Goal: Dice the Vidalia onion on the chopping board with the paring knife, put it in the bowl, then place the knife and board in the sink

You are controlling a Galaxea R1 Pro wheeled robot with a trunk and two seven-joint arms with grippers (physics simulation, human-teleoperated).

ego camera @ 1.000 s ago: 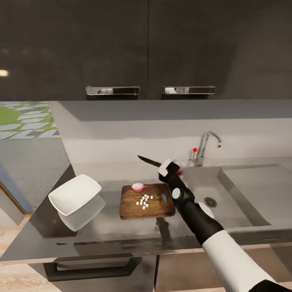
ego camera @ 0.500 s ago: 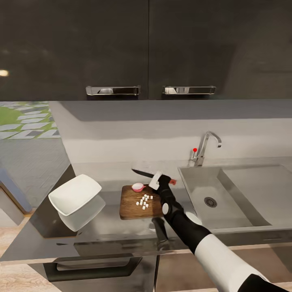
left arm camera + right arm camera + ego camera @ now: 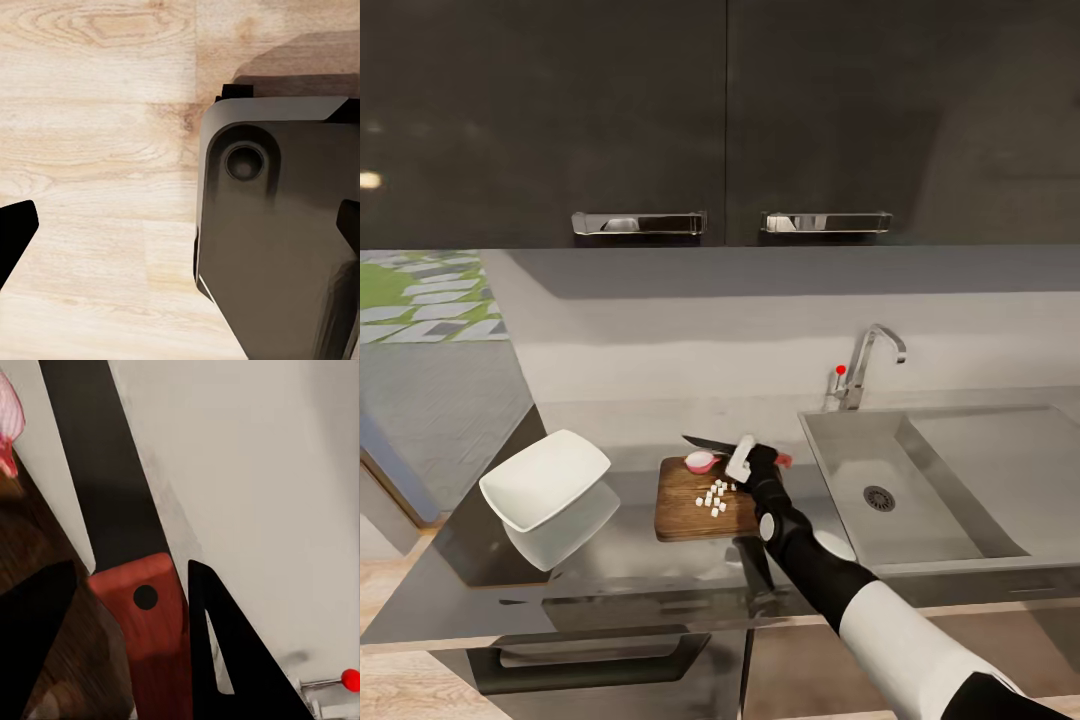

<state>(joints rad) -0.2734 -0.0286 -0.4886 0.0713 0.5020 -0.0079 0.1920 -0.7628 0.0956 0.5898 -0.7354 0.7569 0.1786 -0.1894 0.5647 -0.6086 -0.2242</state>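
Dark cabinet doors (image 3: 660,110) hang above a grey counter (image 3: 610,570) with a steel sink (image 3: 960,490) set into its right half and a tap (image 3: 865,365) behind it. On the counter, left of the sink, lies the wooden chopping board (image 3: 690,505). A small heap of white diced onion (image 3: 715,496) sits near the board's middle, and a pinkish onion piece (image 3: 700,461) rests at its far edge.

My right end effector (image 3: 745,458) hangs over the far right corner of the board, clamped on the paring knife (image 3: 710,443). From the head view the dark blade runs out to the left, passing just above the onion piece, and the red handle end pokes out on the sink side. From my right wrist view the red handle (image 3: 150,622) with its dark rivet sits between my two black fingers (image 3: 225,652), with the blade (image 3: 101,472) stretching away over the pale counter and the onion piece (image 3: 7,431) beside it. The diced onion lies just in front of and below that end effector.

A white bowl (image 3: 545,480) stands well to the left of the board, near the counter's corner.

My left wrist view looks down on pale wood floor (image 3: 97,150) and a dark part of my base (image 3: 277,232); a black fingertip (image 3: 15,232) shows at each side edge, so that end effector stands wide open.
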